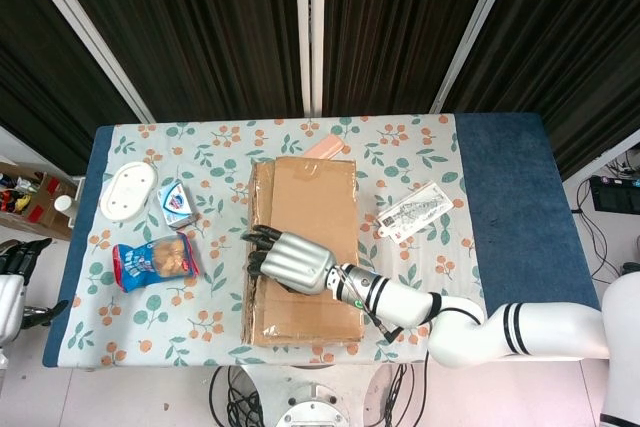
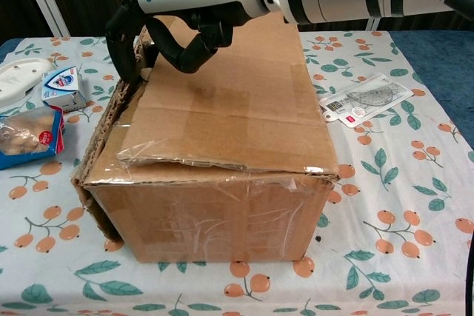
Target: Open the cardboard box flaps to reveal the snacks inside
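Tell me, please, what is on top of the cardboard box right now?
The right hand hovers over the cardboard box, fingers curled at its left flap. The contents stay hidden by the flaps.

White arm with black bands ends in a silver-shelled, black-fingered right hand (image 1: 293, 260).

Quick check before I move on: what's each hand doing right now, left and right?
Left hand: at the frame's edge beside the table, holding nothing; open.
Right hand: fingers curled over the cardboard box's left flap edge; actual grip unclear.

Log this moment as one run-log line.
right hand: fingers hooked at left top flap edge | cardboard box: flaps closed | left hand: idle off table
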`<state>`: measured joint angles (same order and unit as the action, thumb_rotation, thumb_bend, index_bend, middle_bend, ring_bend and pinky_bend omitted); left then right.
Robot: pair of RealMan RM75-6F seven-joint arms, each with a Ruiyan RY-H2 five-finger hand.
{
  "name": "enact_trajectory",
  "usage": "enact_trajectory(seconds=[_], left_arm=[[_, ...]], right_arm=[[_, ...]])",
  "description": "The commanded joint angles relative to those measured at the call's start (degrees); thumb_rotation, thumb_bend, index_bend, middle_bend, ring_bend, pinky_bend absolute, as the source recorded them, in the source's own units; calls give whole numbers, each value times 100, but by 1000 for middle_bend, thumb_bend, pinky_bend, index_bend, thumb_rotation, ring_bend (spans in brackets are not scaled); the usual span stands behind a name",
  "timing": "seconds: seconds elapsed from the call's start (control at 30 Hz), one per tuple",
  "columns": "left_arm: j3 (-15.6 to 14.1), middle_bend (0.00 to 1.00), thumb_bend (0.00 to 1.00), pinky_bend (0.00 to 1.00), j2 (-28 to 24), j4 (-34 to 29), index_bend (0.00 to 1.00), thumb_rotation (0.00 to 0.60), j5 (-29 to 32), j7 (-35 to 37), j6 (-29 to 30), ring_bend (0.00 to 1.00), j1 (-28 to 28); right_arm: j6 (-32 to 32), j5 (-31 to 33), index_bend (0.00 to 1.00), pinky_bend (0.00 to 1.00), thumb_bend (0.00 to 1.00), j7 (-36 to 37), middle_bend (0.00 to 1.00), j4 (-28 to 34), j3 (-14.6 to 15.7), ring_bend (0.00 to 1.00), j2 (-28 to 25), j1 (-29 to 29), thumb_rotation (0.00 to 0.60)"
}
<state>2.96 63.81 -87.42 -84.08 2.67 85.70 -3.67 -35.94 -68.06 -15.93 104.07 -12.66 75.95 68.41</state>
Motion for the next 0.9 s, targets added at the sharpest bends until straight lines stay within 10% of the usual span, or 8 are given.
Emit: enact_trajectory(seconds=[0.03, 0.9], left_arm=[[-2, 173, 102, 237, 7, 6, 155, 600, -6, 3, -6, 162, -5], [-1, 174, 103, 237, -3, -44, 156, 600, -45, -34, -63, 162, -53]], right_arm=[[-54, 7, 402, 0, 1000, -24, 340, 33, 8, 0, -36, 4, 600], [-671, -310, 601, 0, 1000, 108, 512, 941, -126, 29, -1297, -358, 600]])
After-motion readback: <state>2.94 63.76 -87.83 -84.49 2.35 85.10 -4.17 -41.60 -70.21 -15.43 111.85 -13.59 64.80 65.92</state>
